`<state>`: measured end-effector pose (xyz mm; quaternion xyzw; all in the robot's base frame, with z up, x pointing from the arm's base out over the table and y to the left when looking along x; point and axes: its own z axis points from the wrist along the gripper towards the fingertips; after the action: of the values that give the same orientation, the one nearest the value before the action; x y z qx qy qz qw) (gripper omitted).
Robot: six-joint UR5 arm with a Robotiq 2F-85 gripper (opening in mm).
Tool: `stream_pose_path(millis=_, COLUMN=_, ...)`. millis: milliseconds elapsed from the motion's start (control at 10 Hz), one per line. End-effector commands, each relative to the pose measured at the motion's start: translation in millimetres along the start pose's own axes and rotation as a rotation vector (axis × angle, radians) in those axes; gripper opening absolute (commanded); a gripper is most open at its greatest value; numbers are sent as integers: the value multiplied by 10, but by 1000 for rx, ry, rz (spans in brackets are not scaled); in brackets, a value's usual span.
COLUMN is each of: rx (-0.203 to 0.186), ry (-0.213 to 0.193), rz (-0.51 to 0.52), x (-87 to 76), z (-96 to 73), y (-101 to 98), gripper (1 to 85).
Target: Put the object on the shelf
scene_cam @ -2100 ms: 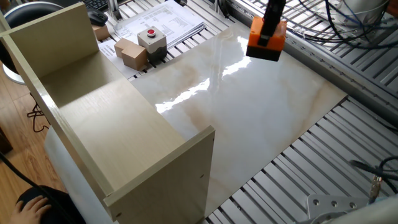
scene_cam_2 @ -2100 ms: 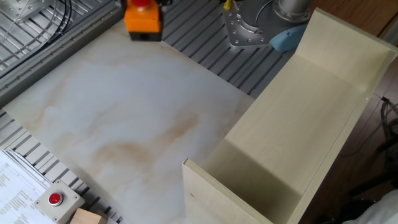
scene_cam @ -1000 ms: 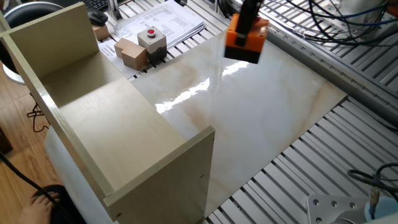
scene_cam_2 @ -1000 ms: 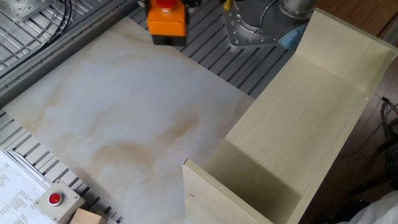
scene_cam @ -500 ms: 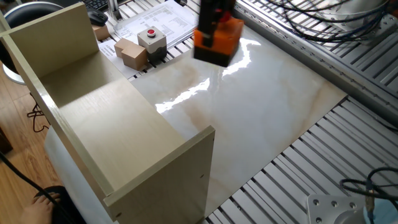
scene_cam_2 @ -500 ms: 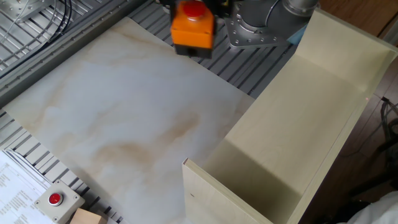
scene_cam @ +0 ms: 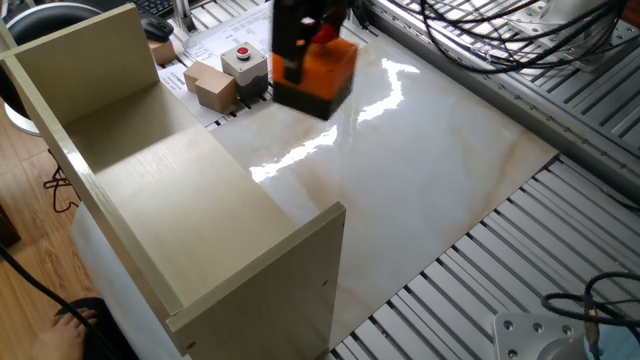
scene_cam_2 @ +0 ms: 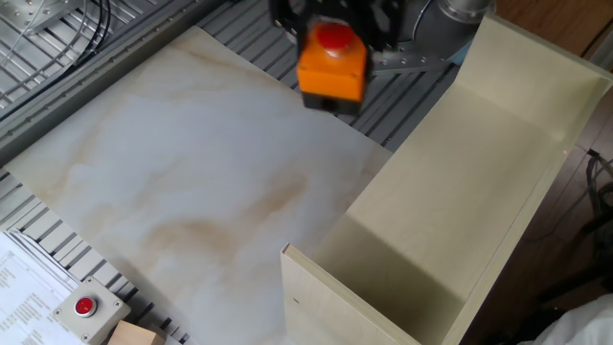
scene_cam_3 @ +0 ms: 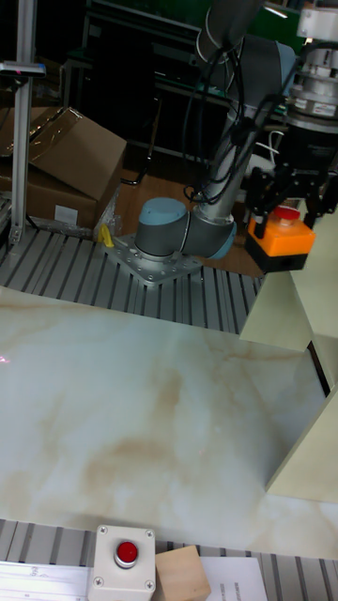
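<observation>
Orange-topped, black-based push-button box with red mushroom button (scene_cam: 315, 72): clamped in black two-finger gripper (scene_cam_3: 290, 195), held aloft above pale marbled tabletop (scene_cam_2: 182, 182), near light beige wooden shelf unit (scene_cam: 170, 190), not touching it.

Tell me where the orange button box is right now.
The orange button box is held in the gripper, in the air above the marble tabletop's far edge, close to the shelf but not yet on it.

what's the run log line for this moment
phase: carry | gripper: shut on orange push-button box | box: airborne above marble tabletop | shelf: not reached
</observation>
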<state>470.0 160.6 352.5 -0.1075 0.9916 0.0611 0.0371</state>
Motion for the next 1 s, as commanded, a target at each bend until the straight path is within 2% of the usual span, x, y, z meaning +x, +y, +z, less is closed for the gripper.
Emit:
stream_pose_path(millis=0, rx=-15, ry=-8, rz=77, x=-156, z=69, y=390, gripper=10)
stream_pose_path(millis=200, rx=5, ry=38, rz=13, x=-33, z=68, y=340, gripper=10)
stream_pose_path(millis=300, rx=-14, ry=28, rz=20, x=-56, z=78, y=390, gripper=10)
stream_pose_path(millis=400, rx=-28, ry=17, rz=56, x=-116, z=166, y=562, gripper=10)
stream_pose_path(millis=500, rx=-18, ry=5, rz=109, x=-214, z=288, y=820, gripper=10)
stream_pose_path(millis=600, rx=25, ry=-1, rz=136, x=-267, z=346, y=900, gripper=10)
stream_pose_path(millis=700, rx=48, ry=3, rz=144, x=-280, z=321, y=816, gripper=10)
stream_pose_path(millis=800, rx=38, ry=13, rz=127, x=-257, z=322, y=841, gripper=10)
stream_pose_path(millis=900, rx=4, ry=23, rz=122, x=-236, z=323, y=932, gripper=10)
